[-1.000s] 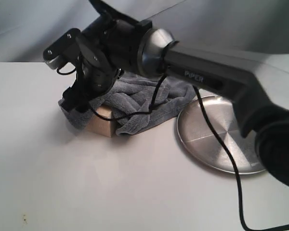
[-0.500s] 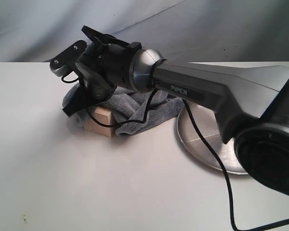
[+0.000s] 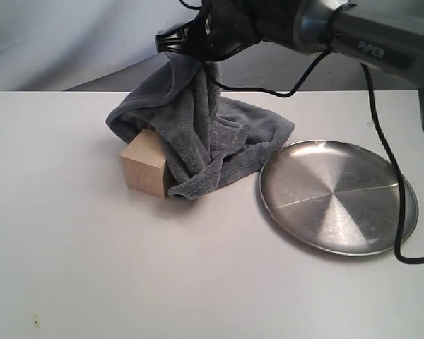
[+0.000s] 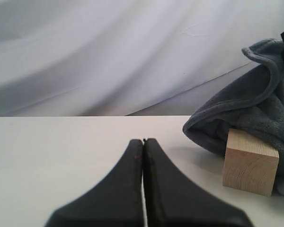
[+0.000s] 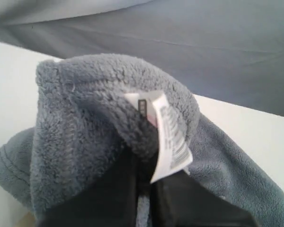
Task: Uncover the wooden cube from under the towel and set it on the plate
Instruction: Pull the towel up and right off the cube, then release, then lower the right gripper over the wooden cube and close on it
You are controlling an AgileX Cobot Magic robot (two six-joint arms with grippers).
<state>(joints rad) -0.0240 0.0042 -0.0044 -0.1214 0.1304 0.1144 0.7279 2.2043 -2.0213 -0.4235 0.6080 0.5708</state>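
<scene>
The blue-grey towel [image 3: 205, 134] hangs in a peak from my right gripper [image 3: 187, 44], which is shut on its upper fold, high above the table. In the right wrist view the towel [image 5: 90, 123] and its white label [image 5: 169, 137] bulge over the gripper [image 5: 144, 177]. The wooden cube [image 3: 145, 164] stands half exposed at the towel's left edge, its right part still under cloth; the left wrist view shows the cube [image 4: 250, 161] too. The steel plate [image 3: 336, 196] lies right of the towel. My left gripper [image 4: 143, 142] is shut and holds nothing, high over the table, apart from the cube.
The white table [image 3: 92, 268] spreads around the objects. A black cable [image 3: 385, 148] from the right arm hangs over the plate's right side. A grey backdrop [image 3: 56, 35] stands behind.
My right gripper has risen and moved right with the towel in its grip, lifting the cloth into a peak. More of the wooden cube now shows.
</scene>
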